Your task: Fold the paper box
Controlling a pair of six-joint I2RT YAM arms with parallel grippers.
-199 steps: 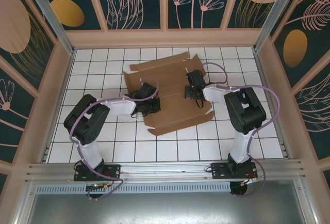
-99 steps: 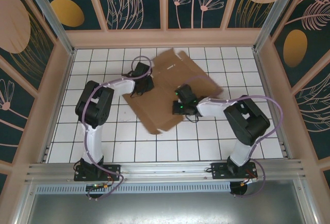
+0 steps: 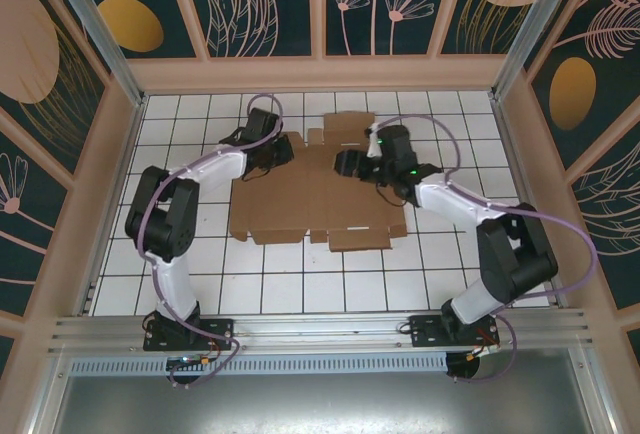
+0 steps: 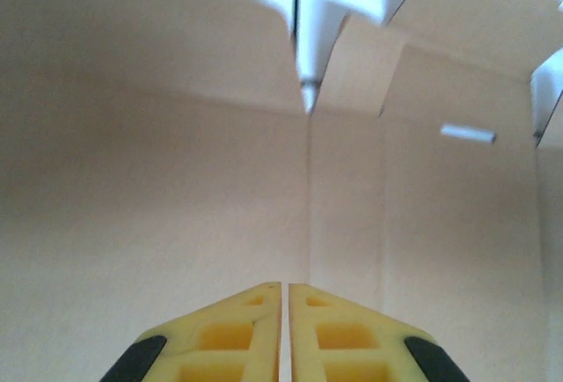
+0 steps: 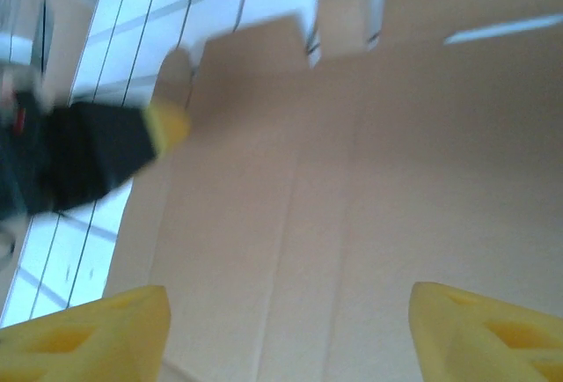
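The paper box is a brown die-cut cardboard sheet lying flat and unfolded in the middle of the tiled floor, flaps and tabs spread out. My left gripper sits at its far left edge. In the left wrist view its yellow fingers are shut with nothing between them, and the cardboard lies just ahead. My right gripper hovers over the far middle of the sheet. It stands open, wide over bare cardboard. The left gripper's black and yellow tip appears at the sheet's edge in the right wrist view.
White tiled floor surrounds the sheet on all sides. Wood-framed patterned walls close the back and sides. An aluminium rail with both arm bases runs along the near edge. Purple cables loop off both arms.
The cardboard has swung round and now lies flat, square to the floor. Both grippers moved to its far edge. The right gripper has let go and opened.
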